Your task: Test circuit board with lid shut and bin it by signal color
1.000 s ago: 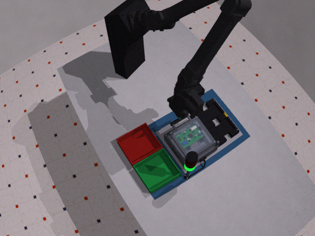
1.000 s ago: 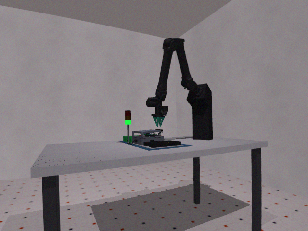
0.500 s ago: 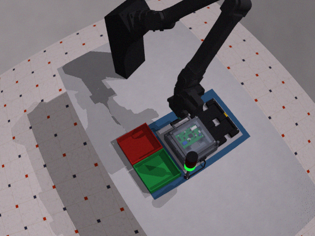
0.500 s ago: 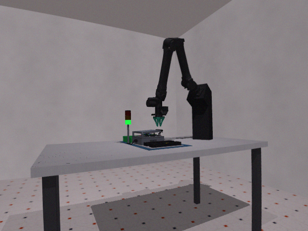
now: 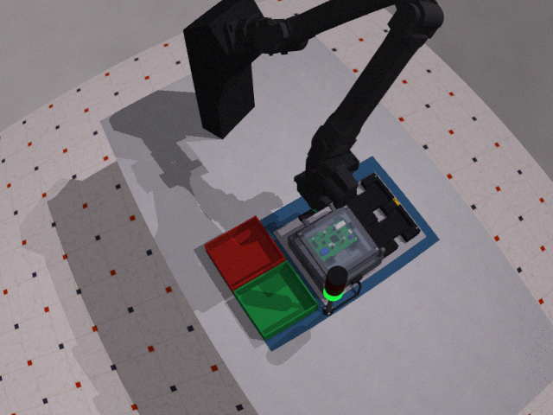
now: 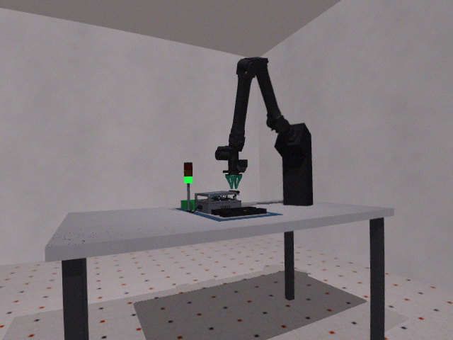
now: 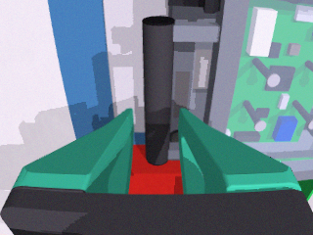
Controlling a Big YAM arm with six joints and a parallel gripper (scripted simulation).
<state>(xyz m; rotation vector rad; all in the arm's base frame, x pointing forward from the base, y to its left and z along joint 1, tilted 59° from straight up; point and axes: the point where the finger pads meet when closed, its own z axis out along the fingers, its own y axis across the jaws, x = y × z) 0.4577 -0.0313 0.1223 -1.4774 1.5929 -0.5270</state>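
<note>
The green circuit board (image 5: 335, 239) lies face up in the grey tester (image 5: 333, 250) under the shut clear lid. It also shows at the right of the wrist view (image 7: 281, 85), white connector end up. The signal tower (image 5: 334, 285) beside the tester glows green, as the side view (image 6: 187, 179) also shows. My gripper (image 6: 233, 187) hangs just above the tester's edge on the red bin's side. Its green fingers stand narrowly apart and grip nothing. A black rod (image 7: 158, 92) runs between them without touching.
The red bin (image 5: 243, 252) and the green bin (image 5: 274, 301) stand side by side left of the tester on the blue mat (image 5: 415, 250). The black tray (image 5: 386, 214) lies right of the tester, both pockets empty. The arm's base column (image 5: 219, 71) stands at the back.
</note>
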